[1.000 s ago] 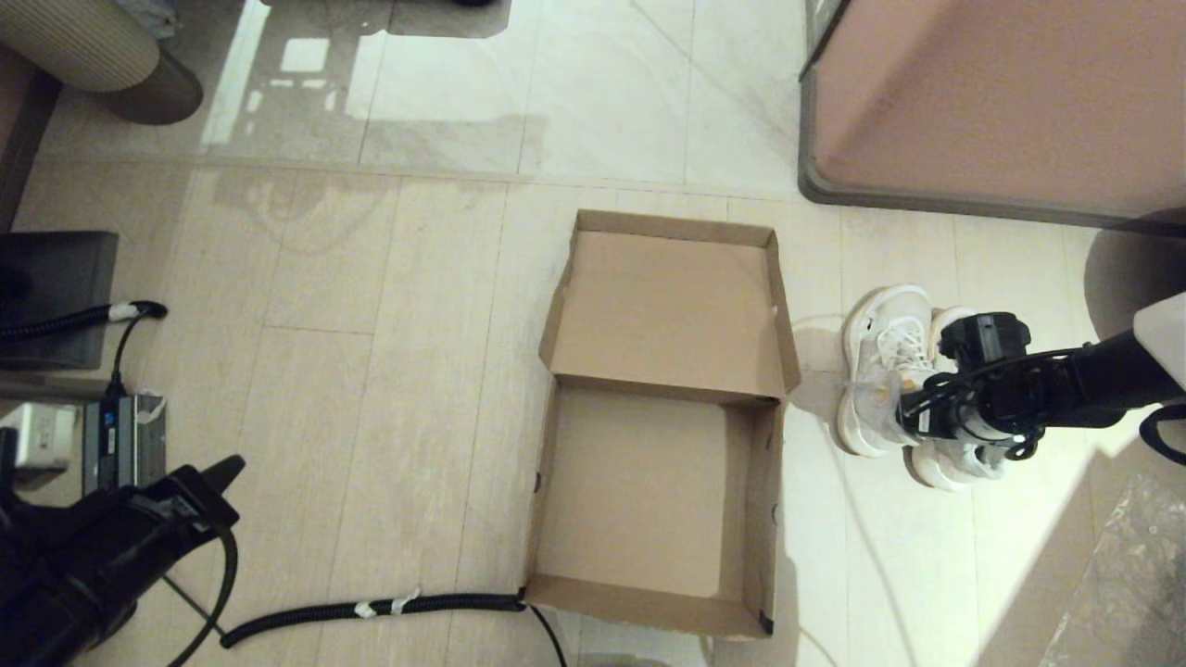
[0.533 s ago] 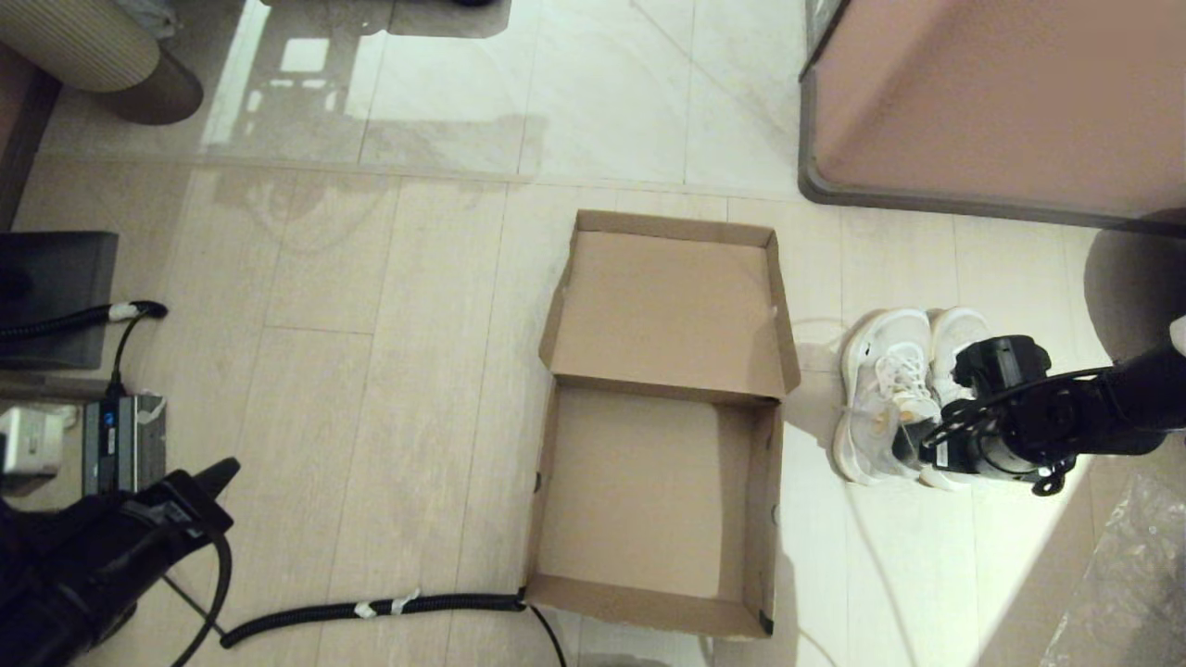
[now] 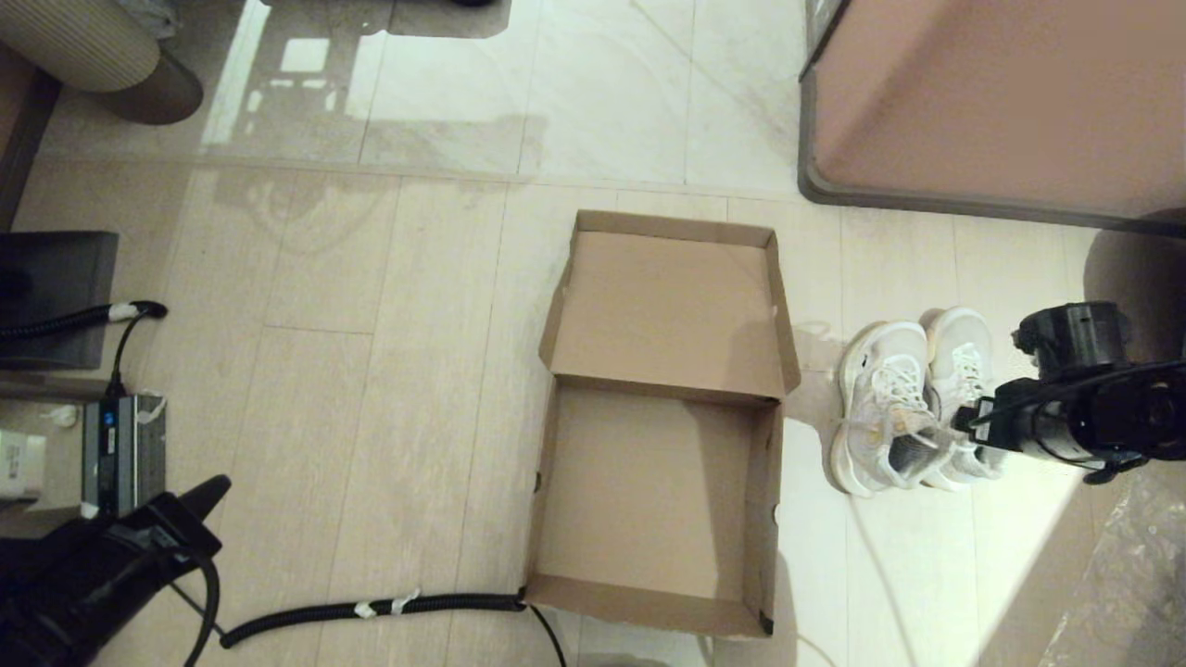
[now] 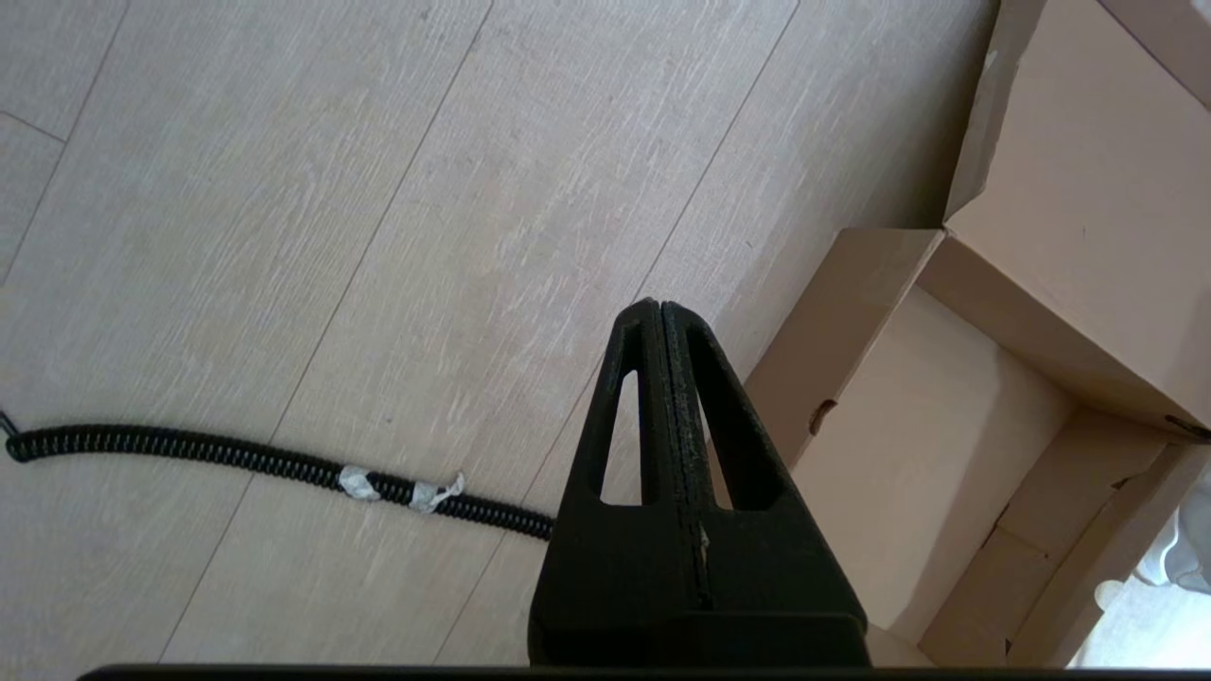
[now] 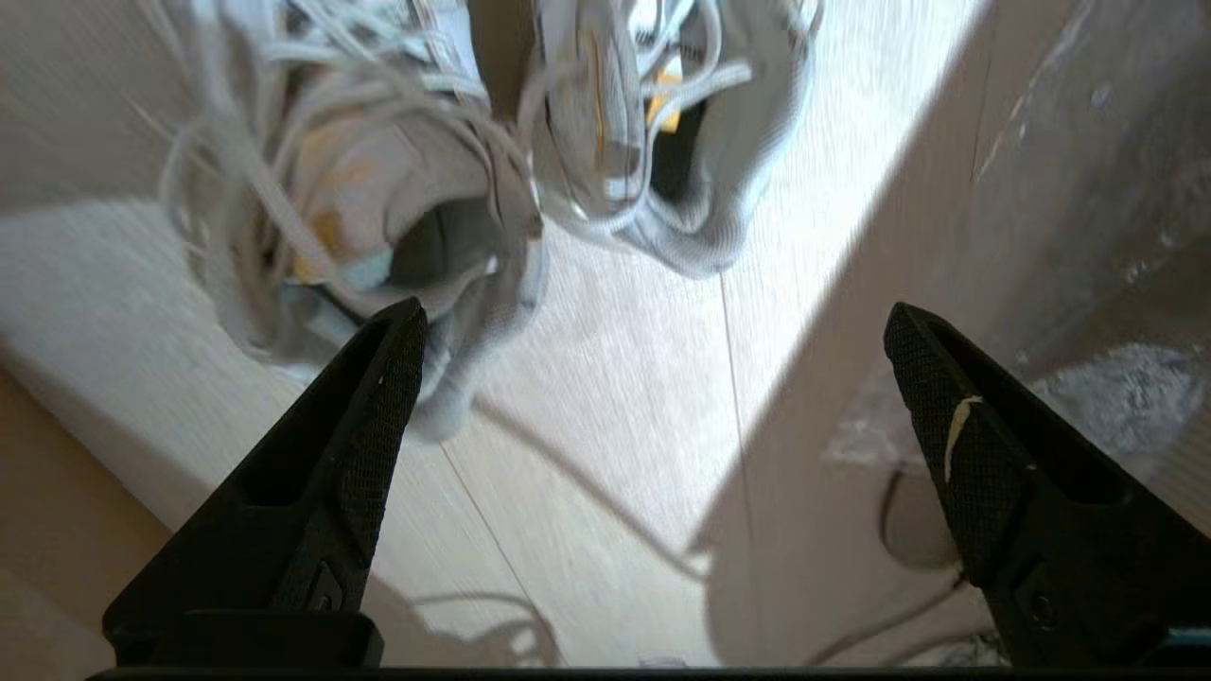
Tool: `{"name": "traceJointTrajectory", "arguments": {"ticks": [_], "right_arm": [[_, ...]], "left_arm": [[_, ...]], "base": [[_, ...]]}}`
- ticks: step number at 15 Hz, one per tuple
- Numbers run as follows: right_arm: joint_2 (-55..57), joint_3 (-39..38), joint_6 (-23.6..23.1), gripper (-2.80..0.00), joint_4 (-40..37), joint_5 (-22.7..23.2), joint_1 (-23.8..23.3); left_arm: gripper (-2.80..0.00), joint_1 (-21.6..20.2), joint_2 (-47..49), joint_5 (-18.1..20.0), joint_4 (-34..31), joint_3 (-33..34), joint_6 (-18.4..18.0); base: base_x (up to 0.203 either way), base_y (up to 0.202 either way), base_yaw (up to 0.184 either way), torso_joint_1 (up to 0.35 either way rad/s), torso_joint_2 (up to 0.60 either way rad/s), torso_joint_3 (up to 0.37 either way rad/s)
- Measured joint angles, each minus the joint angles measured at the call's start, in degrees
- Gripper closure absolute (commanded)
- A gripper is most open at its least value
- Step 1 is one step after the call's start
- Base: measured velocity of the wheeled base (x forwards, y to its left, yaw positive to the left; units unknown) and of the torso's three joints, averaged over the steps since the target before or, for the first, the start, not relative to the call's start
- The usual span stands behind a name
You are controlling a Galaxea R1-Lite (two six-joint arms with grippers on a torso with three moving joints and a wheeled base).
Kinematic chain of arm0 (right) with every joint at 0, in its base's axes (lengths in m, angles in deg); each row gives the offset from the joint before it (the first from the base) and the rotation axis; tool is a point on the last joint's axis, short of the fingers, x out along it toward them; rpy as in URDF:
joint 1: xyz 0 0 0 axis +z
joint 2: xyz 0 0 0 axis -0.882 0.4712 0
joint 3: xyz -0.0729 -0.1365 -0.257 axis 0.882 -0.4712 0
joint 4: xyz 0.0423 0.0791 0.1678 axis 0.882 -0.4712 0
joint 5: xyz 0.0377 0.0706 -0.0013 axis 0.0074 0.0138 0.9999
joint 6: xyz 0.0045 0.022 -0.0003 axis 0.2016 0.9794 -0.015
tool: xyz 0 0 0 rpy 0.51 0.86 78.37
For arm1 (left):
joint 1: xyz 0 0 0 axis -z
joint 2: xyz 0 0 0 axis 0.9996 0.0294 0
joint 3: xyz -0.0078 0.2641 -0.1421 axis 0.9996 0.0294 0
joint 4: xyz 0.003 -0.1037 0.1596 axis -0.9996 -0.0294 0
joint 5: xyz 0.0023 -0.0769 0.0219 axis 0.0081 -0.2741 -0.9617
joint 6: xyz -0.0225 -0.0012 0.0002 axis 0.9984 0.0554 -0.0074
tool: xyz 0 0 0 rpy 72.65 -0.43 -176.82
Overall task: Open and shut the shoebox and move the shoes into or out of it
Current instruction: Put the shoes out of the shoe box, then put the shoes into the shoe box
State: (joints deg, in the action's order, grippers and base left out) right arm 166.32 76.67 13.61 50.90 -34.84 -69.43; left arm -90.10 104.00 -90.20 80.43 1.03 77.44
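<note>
Box (image 3: pixel 662 426) sits open, shoes (image 3: pixel 913 403) beside it; right gripper (image 5: pixel 653 378) jaws spread wide, left gripper (image 4: pixel 662 326) jaws pressed together.

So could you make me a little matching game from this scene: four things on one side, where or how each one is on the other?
Things:
1. shoebox
2. shoes
3. left end effector
4. right end effector

States:
A. shut, holding nothing
B. open, beside the heels
C. lid open, nothing inside
D. on the floor, right of the box

Pairs: 1-C, 2-D, 3-A, 4-B
</note>
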Motion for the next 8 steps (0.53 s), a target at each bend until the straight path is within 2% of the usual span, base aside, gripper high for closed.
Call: {"name": "traceJointTrajectory", "arguments": {"ticks": [3,8], "right_arm": [[-3.5,-5.0,0.2,-2.80,4.8,1.6,0.0],[-15.6,-14.1,-1.0,-2.80,6.3,5.2,0.2]], "left_arm": [[0.00,-0.4,-0.4,0.0,0.0,0.0,-0.1],[0.00,-0.9,2.0,0.8,-0.1,-0.9,0.0]], "base": [[0.000,0.000,0.000,0.000,0.00,0.000],[0.000,0.000,0.000,0.000,0.00,0.000]]}}
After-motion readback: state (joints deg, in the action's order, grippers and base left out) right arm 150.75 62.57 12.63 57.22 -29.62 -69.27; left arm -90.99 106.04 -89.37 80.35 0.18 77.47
